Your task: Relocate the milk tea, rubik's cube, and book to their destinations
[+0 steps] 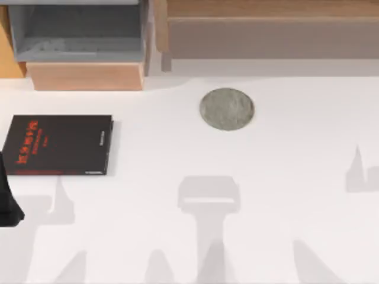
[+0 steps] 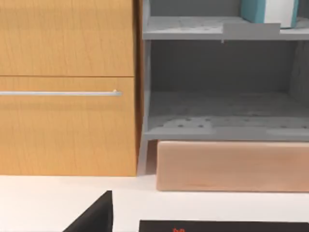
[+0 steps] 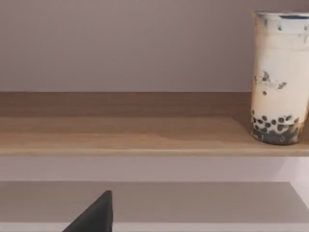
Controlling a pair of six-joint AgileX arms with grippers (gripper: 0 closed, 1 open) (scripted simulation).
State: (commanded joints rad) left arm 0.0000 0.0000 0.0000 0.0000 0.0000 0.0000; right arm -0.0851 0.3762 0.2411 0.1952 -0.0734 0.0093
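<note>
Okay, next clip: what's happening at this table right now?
Nothing is being held. The milk tea stands upright on a wooden shelf, and the teal-and-white box stands on the upper level of the grey rack. A black book with red lettering lies flat on the white table at its left side, with a round grey coaster near the middle. The left arm sits at the table's left edge.

A rendered office or study corner is showing here, set around a plain white table (image 1: 266, 195). At the far left a wooden cabinet (image 2: 67, 87) with a metal drawer handle (image 2: 60, 93) is standing beside grey open shelving (image 2: 222, 87), and a long wooden shelf (image 3: 135, 130) is running along the far wall. A black book (image 1: 59, 145) is lying on the table's left, and a round grey coaster (image 1: 227, 109) is sitting farther back.
</note>
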